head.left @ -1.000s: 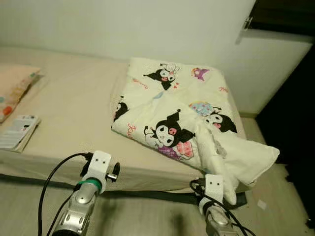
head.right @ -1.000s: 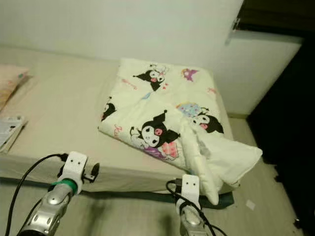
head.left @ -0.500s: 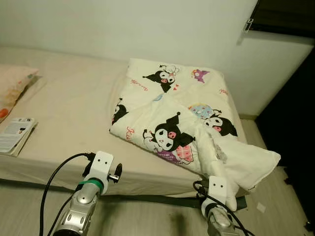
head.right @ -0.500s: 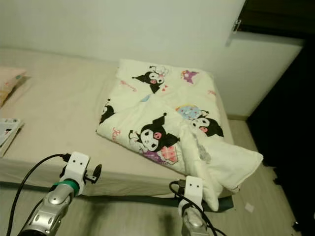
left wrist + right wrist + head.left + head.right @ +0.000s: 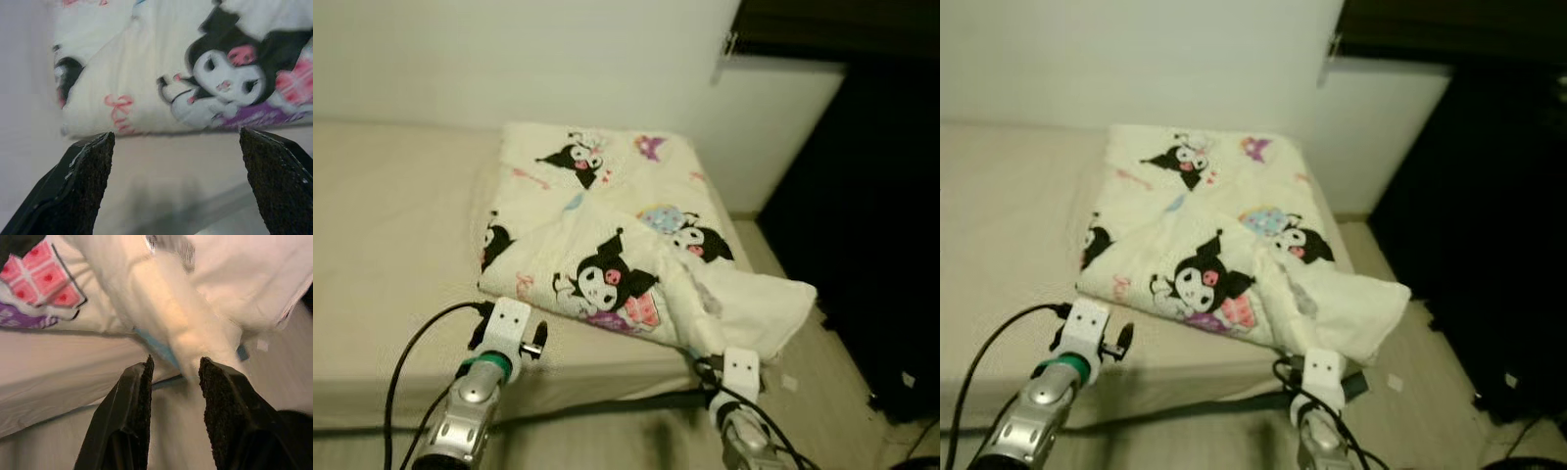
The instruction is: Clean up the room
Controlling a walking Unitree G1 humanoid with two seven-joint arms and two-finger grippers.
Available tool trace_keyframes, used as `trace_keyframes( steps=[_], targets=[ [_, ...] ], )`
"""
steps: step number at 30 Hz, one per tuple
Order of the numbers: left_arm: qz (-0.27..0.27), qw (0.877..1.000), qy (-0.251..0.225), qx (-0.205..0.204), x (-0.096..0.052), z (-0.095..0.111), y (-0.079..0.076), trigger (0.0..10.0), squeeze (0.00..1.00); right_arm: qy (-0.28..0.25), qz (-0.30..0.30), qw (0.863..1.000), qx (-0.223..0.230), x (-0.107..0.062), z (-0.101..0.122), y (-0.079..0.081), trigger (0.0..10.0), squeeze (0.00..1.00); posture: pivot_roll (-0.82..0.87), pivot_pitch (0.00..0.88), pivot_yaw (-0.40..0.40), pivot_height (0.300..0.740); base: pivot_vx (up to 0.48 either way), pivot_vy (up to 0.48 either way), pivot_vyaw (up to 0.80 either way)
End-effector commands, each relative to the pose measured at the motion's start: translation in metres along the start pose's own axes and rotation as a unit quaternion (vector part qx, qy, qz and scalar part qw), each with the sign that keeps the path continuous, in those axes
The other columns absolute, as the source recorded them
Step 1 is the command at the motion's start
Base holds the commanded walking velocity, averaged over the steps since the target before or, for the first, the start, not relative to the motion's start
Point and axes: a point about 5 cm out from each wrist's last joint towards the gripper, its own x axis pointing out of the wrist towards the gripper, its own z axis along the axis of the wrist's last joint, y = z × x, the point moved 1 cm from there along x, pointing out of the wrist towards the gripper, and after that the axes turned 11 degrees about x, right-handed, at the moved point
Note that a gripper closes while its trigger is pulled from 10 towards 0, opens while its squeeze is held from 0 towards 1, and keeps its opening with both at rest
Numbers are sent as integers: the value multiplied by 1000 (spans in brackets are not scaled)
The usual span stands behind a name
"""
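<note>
A cream blanket (image 5: 607, 225) printed with black cartoon figures lies loosely folded on the beige bed (image 5: 382, 255). One corner (image 5: 759, 308) hangs over the bed's foot end. My left wrist (image 5: 506, 328) is held low before the bed's front edge, and my left gripper (image 5: 175, 134) is open, pointing at the blanket's near fold (image 5: 146, 98). My right wrist (image 5: 740, 367) sits just below the hanging corner. The right gripper (image 5: 176, 361) is narrowly open, and a rolled fold of the blanket (image 5: 181, 328) comes down close to its tips.
A white wall (image 5: 509, 59) backs the bed. To the right lies a dark opening (image 5: 871, 225) with a black object (image 5: 901, 392) on the floor. Light wooden floor (image 5: 822, 392) runs past the bed's foot, with a small white scrap (image 5: 790, 382) on it.
The camera has swung to the right, so the pillow and booklet on the bed's left have left the picture. Both arms keep their low pose; the blanket lies as before.
</note>
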Motion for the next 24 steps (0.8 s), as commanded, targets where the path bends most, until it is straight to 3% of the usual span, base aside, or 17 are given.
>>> trace_keyframes(
  steps=[1, 5, 8, 16, 24],
  targets=[
    [-1, 1000, 13, 0, -3, -8, 0, 10000, 0, 8, 2, 1000, -9, 0, -2, 1, 10000, 0, 158, 0, -5, 740, 270, 0, 0],
    [-1, 1000, 12, 1, -3, -8, 0, 10000, 0, 10, 8, 999, -30, 0, -3, 3, 10000, 0, 159, 0, -6, 740, 267, 0, 400],
    [-2, 1000, 12, 2, -3, -7, 0, 10000, 0, 7, -15, 1000, 0, 0, -3, -1, 10000, 0, 159, 0, -6, 740, 256, 0, 267],
    [-7, 1000, 14, 5, -2, -8, 0, 10000, 0, 9, -16, 1000, -8, 0, -4, -3, 10000, 0, 156, 0, 1, 740, 251, 0, 0],
    [-12, 1000, 9, 2, -2, -7, -3, 10000, 0, 11, -21, 1000, -2, -1, -4, -4, 10000, 0, 157, 0, 1, 740, 0, 0, 0]
  ],
)
